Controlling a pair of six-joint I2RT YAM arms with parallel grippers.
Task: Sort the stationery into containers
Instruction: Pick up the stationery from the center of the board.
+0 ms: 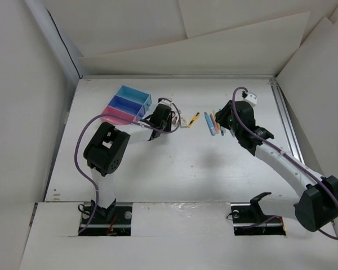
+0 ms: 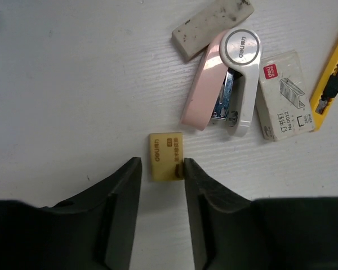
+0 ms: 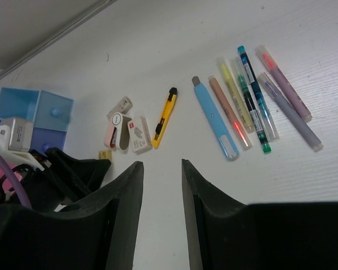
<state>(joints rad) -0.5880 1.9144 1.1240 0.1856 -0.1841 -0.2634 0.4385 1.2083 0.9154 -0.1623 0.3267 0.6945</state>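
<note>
A small tan eraser [image 2: 165, 156] lies on the white table between my left gripper's [image 2: 160, 167] open fingers; the right finger touches its edge and the left finger stands apart from it. Just beyond it lie a grey eraser [image 2: 213, 27], a pink-white stapler [image 2: 225, 79], a staples box [image 2: 284, 95] and a yellow utility knife [image 2: 332, 76]. The three joined bins [image 1: 127, 106], light blue, blue-violet and pink, sit left of the left gripper [image 1: 174, 115]. My right gripper [image 3: 162, 169] is open and empty above the table, near a row of pens [image 3: 253, 101] and a light-blue pen [image 3: 215, 118].
Raised walls close in the table at the back and sides [image 1: 174, 76]. The left arm's wrist [image 3: 56, 174] shows at the left of the right wrist view, beside the bins [image 3: 39, 112]. A metal rail [image 1: 287, 124] runs along the right edge.
</note>
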